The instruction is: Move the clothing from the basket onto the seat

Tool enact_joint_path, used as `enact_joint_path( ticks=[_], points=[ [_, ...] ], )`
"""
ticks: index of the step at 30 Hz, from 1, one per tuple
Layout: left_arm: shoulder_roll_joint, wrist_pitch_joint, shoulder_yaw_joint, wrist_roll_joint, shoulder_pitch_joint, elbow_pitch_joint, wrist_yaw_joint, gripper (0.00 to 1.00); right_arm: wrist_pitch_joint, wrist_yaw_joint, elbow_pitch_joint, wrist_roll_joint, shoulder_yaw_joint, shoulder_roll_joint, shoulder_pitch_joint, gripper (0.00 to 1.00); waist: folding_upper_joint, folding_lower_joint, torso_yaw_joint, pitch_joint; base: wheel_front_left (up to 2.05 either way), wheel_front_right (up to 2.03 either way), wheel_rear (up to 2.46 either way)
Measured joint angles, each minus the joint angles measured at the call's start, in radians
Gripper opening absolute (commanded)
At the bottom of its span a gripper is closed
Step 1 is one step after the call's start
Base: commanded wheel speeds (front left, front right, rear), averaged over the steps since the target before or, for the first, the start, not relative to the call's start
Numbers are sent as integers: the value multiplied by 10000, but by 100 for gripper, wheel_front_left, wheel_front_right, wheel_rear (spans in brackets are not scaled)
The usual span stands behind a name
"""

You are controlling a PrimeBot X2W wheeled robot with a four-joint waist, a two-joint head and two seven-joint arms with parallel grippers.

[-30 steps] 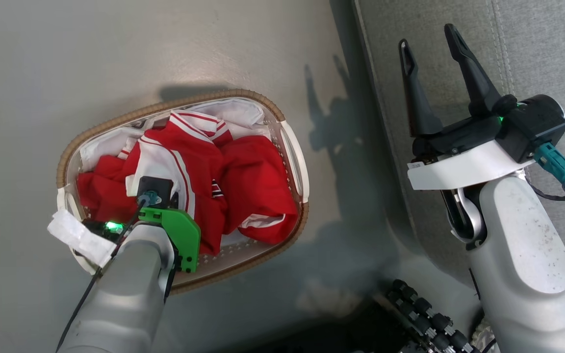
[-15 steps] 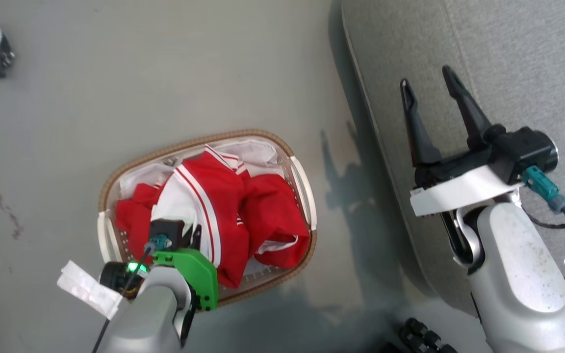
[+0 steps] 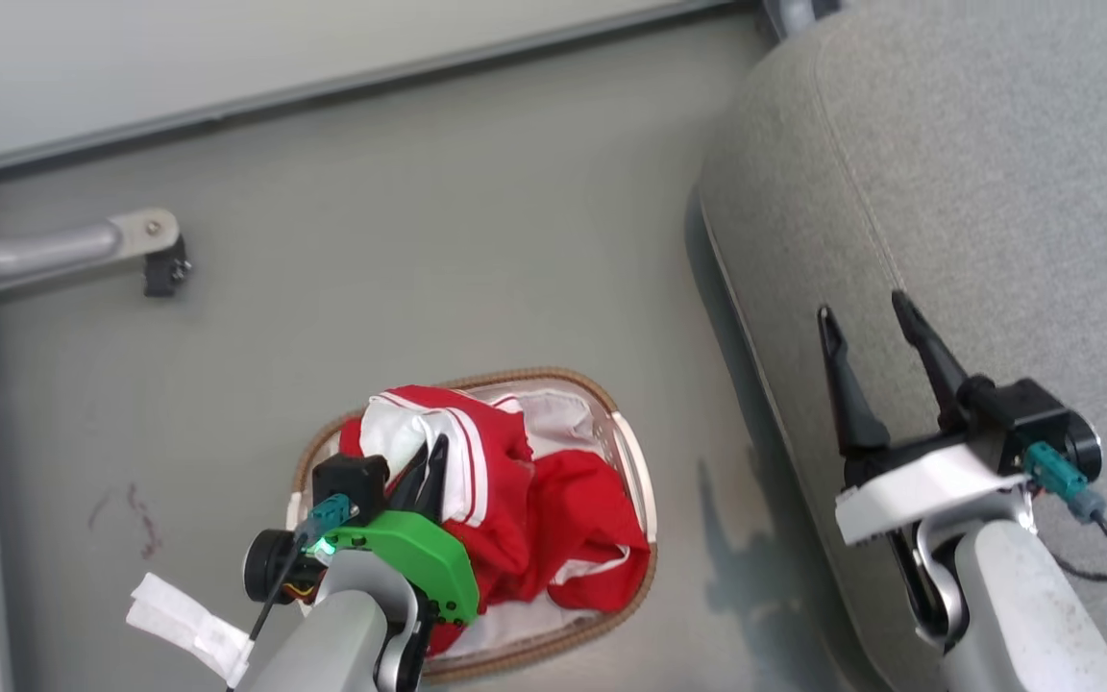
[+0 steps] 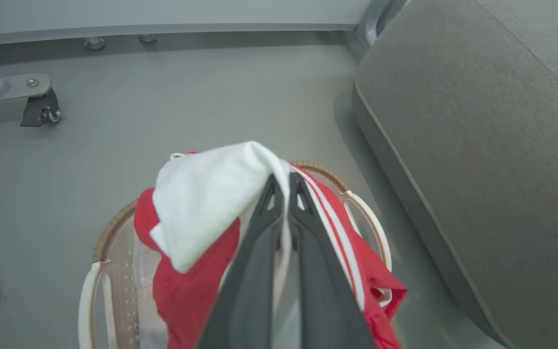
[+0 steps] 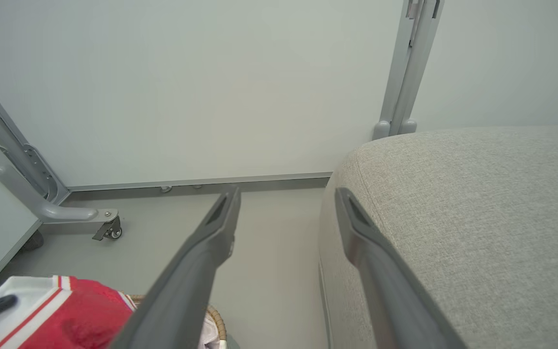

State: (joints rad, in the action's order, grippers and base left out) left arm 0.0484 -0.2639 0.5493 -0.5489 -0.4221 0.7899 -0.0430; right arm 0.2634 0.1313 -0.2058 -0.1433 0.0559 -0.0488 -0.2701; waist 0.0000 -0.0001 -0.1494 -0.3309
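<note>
My left gripper [image 3: 435, 450] is clamped on a white fold of the clothing [image 3: 525, 500]; I see the rest draping down into the basket [image 3: 534, 372] right below it. The seat [image 3: 976, 192] is off to that gripper's right, with a strip of bare floor [image 3: 419, 240] between basket and cushion edge. My right gripper [image 3: 861, 309], fingers spread and nothing between them, hangs over the seat's near edge. A frame leg [image 3: 44, 245] with a caster [image 3: 164, 277] is ahead-left of the left gripper, well apart
</note>
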Motion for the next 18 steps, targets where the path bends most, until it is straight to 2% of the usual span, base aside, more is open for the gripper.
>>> enact_joint_path(
  ticks=[7, 18],
  points=[
    [4, 2, -673, 320, 662, -1607, -69, 0, 0, -2, -161, 10, 94, -2, 722, 100, 0, 0, 335, 1215, 0, 0, 0],
    [2, 0, -907, 328, 972, -3923, -184, 0, 0, 0, -276, -23, 412, -2, 1451, 100, 0, 0, 684, 2682, 0, 0, 0]
  ],
)
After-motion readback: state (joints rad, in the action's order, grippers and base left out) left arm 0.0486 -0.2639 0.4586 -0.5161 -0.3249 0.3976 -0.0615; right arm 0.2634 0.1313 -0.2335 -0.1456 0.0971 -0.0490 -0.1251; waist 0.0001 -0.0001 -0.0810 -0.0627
